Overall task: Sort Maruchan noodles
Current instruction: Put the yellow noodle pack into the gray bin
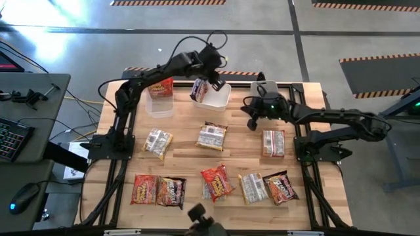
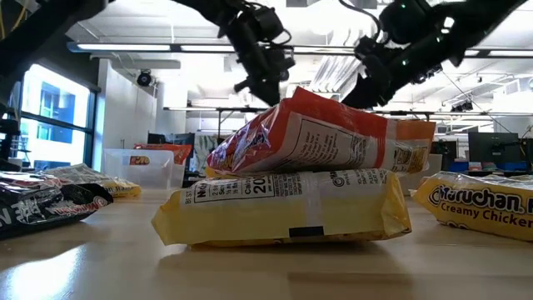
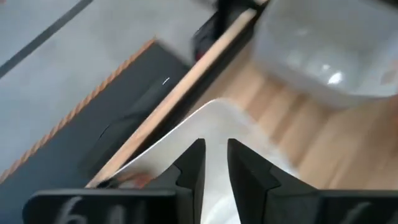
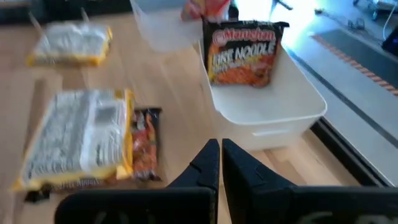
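Left gripper (image 1: 215, 84), upper centre of the high view, stands above the middle white rectangular plastic tub (image 1: 216, 99), with a dark brown-maroon crinkly noodle packet (image 1: 199, 90) propped against that tub's left wall just beside its fingers. Whether the fingers clasp the packet or have let go cannot be told; in the left wrist view they stand slightly apart over a pale tub wall. In the right wrist view the same packet (image 4: 242, 51) reads "Maruchan" and "NOODLE".

Right gripper (image 1: 252, 122), right of centre, is clenched on nothing and hovers over bare wood; its arm reaches in from the right edge, elbow bent.

A red-orange packet (image 1: 161, 87) lies in the left clear tub (image 1: 159, 105). The remaining packets lie loose on the pale slatted wooden table (image 1: 187, 149): four in a middle row, six along the lower row.

In the low view, a yellow packet at right (image 2: 479, 204) reads "Maruchan Creamy Chicken".

Grey concrete floor with hazard-striped tape surrounds the table; a desk with keyboard and mouse sits lower left.
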Controlling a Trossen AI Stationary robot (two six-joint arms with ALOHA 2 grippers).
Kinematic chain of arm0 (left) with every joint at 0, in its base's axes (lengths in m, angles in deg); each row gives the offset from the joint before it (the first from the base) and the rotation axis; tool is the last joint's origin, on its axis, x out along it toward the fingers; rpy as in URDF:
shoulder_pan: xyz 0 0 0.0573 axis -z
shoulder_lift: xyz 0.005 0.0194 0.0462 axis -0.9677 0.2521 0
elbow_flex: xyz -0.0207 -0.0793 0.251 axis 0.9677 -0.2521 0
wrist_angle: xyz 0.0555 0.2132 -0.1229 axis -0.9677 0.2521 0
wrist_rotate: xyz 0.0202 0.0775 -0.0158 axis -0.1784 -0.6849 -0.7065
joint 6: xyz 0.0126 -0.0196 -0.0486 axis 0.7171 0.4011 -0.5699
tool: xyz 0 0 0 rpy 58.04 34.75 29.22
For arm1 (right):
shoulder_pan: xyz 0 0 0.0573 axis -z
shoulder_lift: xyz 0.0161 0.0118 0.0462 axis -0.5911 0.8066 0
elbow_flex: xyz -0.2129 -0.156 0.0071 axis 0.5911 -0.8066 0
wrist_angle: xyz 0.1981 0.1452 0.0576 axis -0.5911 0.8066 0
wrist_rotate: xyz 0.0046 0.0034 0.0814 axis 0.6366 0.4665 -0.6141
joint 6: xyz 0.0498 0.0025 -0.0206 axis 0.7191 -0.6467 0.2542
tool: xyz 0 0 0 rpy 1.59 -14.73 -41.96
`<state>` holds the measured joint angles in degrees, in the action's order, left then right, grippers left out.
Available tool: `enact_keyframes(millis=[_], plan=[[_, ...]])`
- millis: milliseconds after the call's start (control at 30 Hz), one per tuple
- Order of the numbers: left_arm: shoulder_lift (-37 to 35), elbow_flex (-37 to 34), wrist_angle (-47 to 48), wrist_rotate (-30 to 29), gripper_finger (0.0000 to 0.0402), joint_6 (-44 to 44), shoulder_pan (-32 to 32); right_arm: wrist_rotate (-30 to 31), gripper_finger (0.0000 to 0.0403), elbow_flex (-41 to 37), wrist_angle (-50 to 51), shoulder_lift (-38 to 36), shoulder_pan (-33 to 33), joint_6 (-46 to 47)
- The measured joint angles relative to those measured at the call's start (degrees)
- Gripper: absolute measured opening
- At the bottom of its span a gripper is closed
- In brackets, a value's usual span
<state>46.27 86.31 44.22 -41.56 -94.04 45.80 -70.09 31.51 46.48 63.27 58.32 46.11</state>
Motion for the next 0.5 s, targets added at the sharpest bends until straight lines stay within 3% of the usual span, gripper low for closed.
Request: enact_keyframes(millis=[167,500], plan=[[-4.7,-13.8,-18.8,4.1,0.0047,0.9,2.3,-0.7,0.0,-4.7,-8.7,0.0,0.0,2.9],[-18.3,-46.3,-55.4,7.2,0.0046,-2.0,5.7,-1.8,0.0,-6.5,-10.8,0.0,-0.1,3.1]])
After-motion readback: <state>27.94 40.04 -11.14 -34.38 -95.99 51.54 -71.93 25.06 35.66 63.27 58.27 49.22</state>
